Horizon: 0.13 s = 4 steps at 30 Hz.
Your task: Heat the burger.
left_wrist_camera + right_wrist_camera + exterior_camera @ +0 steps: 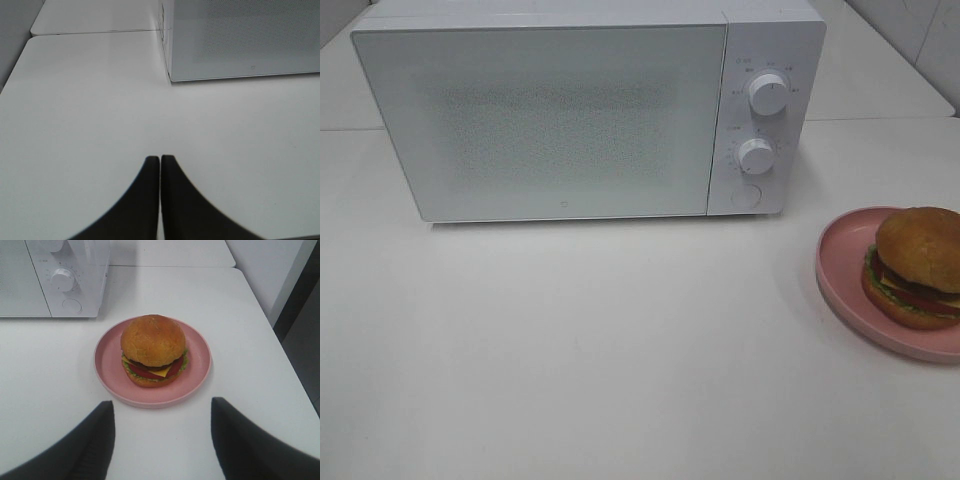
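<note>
A broad white table (570,350) carries everything. At its far side stands a boxy white microwave oven (550,120), door shut, with two round white dials (767,93) on its right-hand panel. Near the table's right edge lies a round pink plate (840,262), and the burger (917,265), a golden-brown bun over dark patty, yellow cheese, red tomato and green lettuce, sits on it. The right gripper (162,412) hangs just short of the plate, jaws spread wide and holding nothing. The left gripper (160,159) hovers over bare table at the left, its dark fingers pressed together, empty.
</note>
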Available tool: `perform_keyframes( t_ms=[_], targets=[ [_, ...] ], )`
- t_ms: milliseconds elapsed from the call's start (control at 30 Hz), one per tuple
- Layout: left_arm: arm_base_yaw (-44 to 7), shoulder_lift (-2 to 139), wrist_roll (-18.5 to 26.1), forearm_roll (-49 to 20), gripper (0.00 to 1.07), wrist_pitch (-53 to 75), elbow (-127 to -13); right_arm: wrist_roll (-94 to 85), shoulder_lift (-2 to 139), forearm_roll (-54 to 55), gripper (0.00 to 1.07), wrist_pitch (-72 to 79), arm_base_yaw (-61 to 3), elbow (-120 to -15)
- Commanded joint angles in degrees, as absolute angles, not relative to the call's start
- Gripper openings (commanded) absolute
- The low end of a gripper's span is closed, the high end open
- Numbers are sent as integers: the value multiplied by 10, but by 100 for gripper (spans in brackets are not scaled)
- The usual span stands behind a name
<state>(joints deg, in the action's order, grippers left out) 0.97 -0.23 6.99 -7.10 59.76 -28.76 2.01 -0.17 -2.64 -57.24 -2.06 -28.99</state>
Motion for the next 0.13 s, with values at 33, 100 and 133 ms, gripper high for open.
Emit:
perform_keyframes(
  t_ms=[33, 100, 133],
  targets=[
    [11, -16, 68, -76, 0, 592, -286, 18, -7, -28, 53, -568, -18, -290],
    [11, -16, 68, -76, 0, 592, -286, 18, -7, -28, 53, -568, -18, -290],
    [11, -16, 68, -76, 0, 592, -286, 18, -7, -28, 53, -568, -18, -290]
  ],
)
